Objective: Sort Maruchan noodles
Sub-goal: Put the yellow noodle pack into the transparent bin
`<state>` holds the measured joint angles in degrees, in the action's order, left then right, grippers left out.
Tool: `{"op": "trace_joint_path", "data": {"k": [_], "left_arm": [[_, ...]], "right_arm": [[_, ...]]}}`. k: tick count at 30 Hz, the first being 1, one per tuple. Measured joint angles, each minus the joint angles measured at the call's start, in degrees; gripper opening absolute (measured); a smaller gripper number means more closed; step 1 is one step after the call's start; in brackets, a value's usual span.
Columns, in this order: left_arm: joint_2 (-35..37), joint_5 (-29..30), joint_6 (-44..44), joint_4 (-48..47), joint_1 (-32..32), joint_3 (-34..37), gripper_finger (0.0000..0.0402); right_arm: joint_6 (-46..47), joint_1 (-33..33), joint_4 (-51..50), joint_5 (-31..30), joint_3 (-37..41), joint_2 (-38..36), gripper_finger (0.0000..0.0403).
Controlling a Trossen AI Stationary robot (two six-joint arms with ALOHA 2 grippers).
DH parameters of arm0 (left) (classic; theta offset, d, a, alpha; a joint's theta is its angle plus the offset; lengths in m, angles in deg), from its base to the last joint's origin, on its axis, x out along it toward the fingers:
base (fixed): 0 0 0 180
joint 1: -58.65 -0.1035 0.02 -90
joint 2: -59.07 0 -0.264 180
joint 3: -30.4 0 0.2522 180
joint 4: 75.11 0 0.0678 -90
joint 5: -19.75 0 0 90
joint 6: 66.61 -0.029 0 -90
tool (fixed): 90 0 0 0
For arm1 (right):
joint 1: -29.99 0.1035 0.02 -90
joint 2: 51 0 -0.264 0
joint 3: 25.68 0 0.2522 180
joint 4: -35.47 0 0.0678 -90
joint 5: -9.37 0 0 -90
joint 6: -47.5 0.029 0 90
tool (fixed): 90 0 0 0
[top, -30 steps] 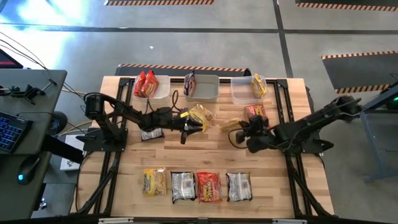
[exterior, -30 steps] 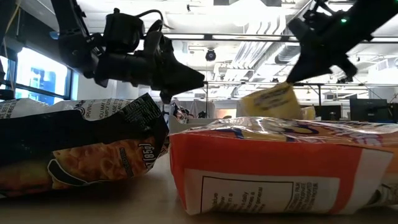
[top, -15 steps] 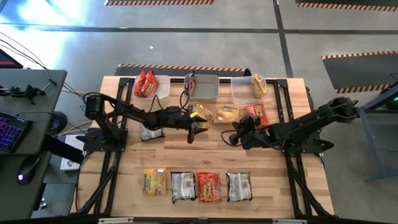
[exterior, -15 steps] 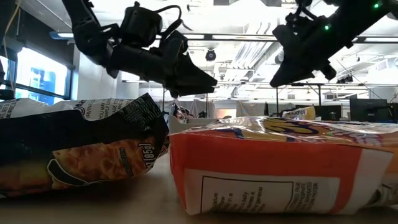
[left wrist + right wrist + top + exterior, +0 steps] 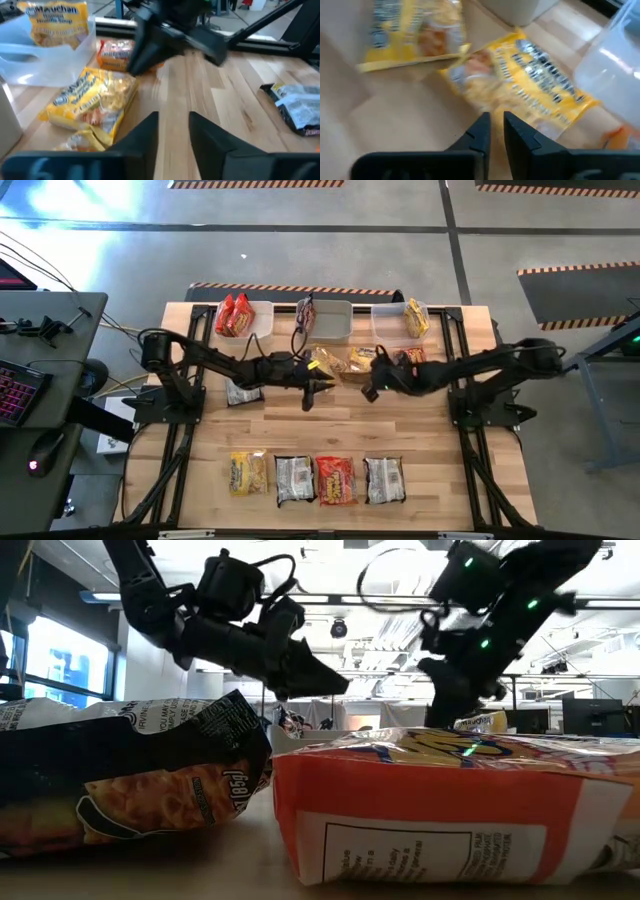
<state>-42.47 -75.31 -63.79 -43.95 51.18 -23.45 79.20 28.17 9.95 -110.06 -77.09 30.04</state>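
Two yellow Maruchan packets (image 5: 325, 360) (image 5: 362, 361) lie flat side by side at mid-table, a red one (image 5: 412, 357) to their right. My left gripper (image 5: 173, 117) hovers just near of the left yellow packet (image 5: 95, 95), open and empty. My right gripper (image 5: 497, 117) hangs over the bare wood just near of the right yellow packet (image 5: 530, 85), its fingers a narrow gap apart with nothing between them. A silver packet (image 5: 242, 392) lies under the left arm. Several packets lie in a row (image 5: 335, 478) near the front edge.
Three pale bins stand along the far edge: the left one (image 5: 262, 320) holds red packets, the middle one (image 5: 338, 322) a dark-and-silver packet, the right one (image 5: 388, 325) a yellow packet. Bare wood lies between the grippers and the front row.
My right gripper has let go of the yellow packet that hung from it; the packet now lies on the table beside the other yellow one. The right gripper has then swung toward the table's left and sunk lower, rolling as it went.
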Motion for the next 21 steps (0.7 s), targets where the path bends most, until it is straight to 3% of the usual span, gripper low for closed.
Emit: {"op": "trace_joint_path", "data": {"k": [4, 10, 16, 21], "left_arm": [[-1.96, -0.12, 1.63, 0.21, 0.05, 0.07, 0.0048], [-4.57, 1.27, 6.05, 3.25, 0.10, 0.02, 0.0003], [-4.68, 3.04, 7.72, 1.48, 0.05, 0.02, 0.0030], [-4.59, 3.02, 8.25, 1.43, -0.03, 0.03, 0.0055]], "right_arm": [[-3.96, -4.23, 3.77, 1.38, 0.00, 2.81, 0.0006], [-4.80, -7.47, 3.96, 5.13, 0.00, 6.37, 0.0002], [-2.89, -6.42, 5.38, 9.44, -0.21, 7.25, 0.0001], [1.27, -3.33, 7.06, 18.70, -0.20, 6.28, 0.0000]]}}
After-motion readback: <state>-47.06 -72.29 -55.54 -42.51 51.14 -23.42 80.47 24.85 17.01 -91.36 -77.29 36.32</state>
